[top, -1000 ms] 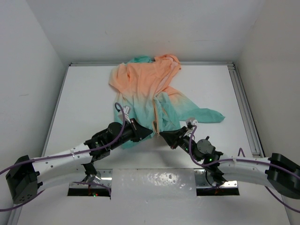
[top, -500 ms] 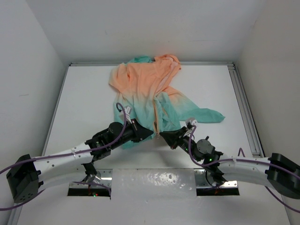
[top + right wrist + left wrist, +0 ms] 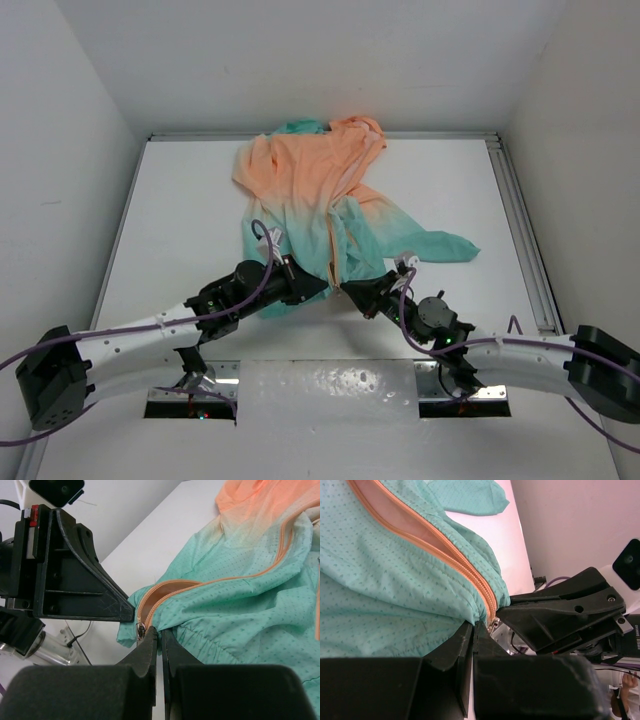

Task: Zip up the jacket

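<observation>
The jacket [image 3: 310, 190] lies spread on the white counter [image 3: 180, 220], its peach-orange upper half toward the far wall and its teal lower half toward the arms, with one teal sleeve [image 3: 440, 243] stretched out to the right. Both hands meet at the bottom of the front opening. The left hand [image 3: 475, 626] has its fingers pressed together on the teal hem, right where the orange zipper [image 3: 455, 560] ends. The right hand [image 3: 160, 634] also has its fingers together, pinching the gathered hem on the other side of the opening, with the small metal slider [image 3: 141, 628] just beside its fingertip. The two hands sit tip to tip, nearly touching. Above them the zipper runs up the front, and its two sides part a little near the bottom.
</observation>
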You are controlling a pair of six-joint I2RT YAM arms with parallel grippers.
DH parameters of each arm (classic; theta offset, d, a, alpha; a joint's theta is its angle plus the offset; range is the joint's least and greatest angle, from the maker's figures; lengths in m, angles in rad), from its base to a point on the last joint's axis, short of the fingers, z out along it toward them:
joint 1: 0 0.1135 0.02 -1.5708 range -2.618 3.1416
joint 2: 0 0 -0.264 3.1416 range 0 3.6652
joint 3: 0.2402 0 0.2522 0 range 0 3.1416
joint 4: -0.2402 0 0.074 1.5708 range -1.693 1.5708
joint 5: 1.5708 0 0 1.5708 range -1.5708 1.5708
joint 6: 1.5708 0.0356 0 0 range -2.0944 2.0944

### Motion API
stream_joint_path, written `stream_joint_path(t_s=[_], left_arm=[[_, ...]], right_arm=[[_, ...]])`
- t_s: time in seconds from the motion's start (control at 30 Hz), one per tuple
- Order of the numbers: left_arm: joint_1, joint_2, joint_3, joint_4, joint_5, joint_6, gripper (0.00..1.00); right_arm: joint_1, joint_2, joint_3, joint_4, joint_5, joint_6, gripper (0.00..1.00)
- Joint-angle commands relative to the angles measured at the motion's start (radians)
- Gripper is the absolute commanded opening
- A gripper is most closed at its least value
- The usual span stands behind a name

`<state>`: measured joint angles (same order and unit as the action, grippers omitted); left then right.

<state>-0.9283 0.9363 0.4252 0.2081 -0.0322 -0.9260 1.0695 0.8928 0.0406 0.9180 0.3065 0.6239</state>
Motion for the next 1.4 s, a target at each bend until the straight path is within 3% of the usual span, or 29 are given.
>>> stream_joint_path(t_s=[0.0, 0.43, 1.37], left_arm=[[0.011, 0.007, -0.006, 0.059, 0.023, -0.011, 0.00], [0.011, -0.054, 0.006, 0.013, -0.021, -0.001, 0.00], [0.011, -0.025, 0.006, 0.007, -0.046, -0.001, 0.00]], right_arm=[[0.007, 0.009, 0.022, 0.047, 0.006, -0.016, 0.00], [0.026, 0.000, 0.018, 0.031, 0.037, -0.035, 0.00], [0.046, -0.005, 0.028, 0.024, 0.052, -0.062, 0.00]])
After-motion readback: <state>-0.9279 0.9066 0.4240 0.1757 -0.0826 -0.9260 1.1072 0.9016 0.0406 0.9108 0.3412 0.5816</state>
